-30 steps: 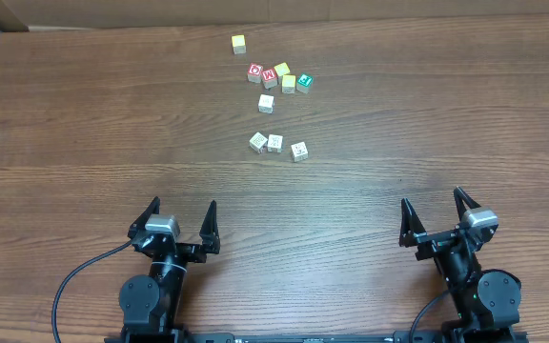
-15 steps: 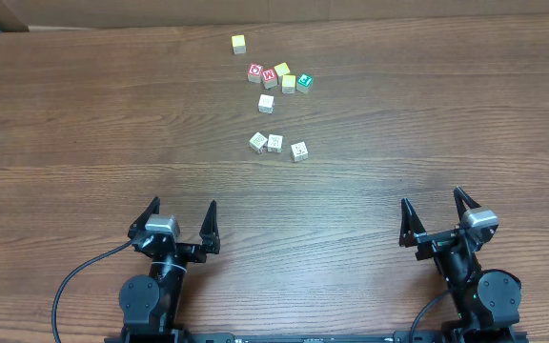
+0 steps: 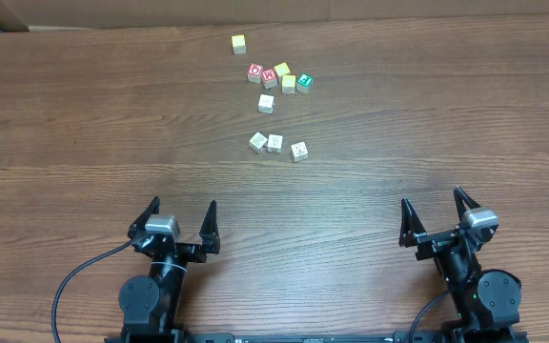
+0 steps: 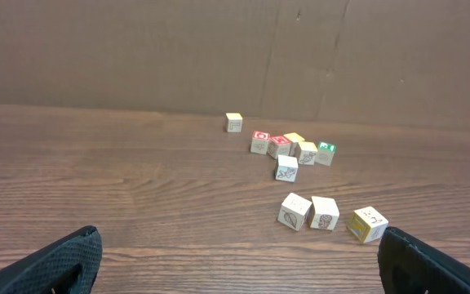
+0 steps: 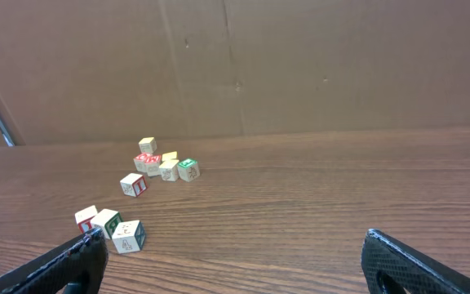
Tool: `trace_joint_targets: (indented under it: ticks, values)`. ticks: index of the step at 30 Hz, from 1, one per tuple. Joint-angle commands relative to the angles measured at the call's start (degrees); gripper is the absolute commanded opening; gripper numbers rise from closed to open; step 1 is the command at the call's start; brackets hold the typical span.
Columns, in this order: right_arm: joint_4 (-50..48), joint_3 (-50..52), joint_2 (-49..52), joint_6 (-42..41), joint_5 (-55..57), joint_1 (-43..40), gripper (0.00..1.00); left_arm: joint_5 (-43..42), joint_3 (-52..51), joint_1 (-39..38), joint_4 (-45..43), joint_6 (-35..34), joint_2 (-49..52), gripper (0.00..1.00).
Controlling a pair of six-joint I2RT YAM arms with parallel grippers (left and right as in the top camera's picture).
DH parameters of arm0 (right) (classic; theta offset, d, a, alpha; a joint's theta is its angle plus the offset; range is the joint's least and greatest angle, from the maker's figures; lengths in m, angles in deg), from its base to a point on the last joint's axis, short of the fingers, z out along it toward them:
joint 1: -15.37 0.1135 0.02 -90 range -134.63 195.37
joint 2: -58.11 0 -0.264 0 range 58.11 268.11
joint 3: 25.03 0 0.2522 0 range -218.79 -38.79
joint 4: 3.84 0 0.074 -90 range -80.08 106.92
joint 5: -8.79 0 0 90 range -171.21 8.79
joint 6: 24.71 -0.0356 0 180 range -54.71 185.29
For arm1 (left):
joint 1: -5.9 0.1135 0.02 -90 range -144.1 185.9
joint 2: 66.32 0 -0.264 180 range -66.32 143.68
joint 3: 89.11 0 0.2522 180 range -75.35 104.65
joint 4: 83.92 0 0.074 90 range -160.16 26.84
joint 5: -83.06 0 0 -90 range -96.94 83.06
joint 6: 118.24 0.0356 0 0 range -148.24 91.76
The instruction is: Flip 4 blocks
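Nearest the black left gripper point(image 3: 183, 203) and right gripper point(image 3: 432, 197), the blocks point(image 3: 274, 143) are cream with faint prints, the table point(image 3: 446, 114) is brown wood-grain, and farther off sit a red cube point(image 3: 254, 71), a green cube point(image 3: 304, 82) and a yellow cube point(image 3: 239, 43).

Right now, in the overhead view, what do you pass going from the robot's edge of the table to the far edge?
First the left claw and right claw, level with each other and open → row of three pale blocks → single pale block → cluster of coloured cubes → lone yellow cube.
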Motion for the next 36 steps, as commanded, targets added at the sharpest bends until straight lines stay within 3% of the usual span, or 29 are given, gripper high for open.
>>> trace_joint_targets:
  ticks: [1, 14, 23, 29, 36]
  values:
    - [-0.2, 0.6, -0.2, 0.2, 0.1, -0.3, 1.00, 0.8, 0.6, 0.2, -0.3, 1.0, -0.6, 1.00]
    - [-0.2, 0.6, -0.2, 0.2, 0.1, -0.3, 1.00, 3.1, 16.5, 0.2, 7.5, 1.0, 2.5, 1.00]
    - [-0.2, 0.6, -0.2, 0.2, 0.1, -0.3, 1.00, -1.2, 40.3, 0.2, 20.0, 3.4, 21.1, 1.00]
    - [-0.2, 0.6, -0.2, 0.2, 0.1, -0.3, 1.00, -5.0, 64.5, 0.2, 37.4, 4.6, 40.9, 1.00]
    - [-0.2, 0.6, -0.2, 0.2, 0.1, -0.3, 1.00, -5.4, 94.8, 0.0, 68.7, 5.4, 68.6, 1.00]
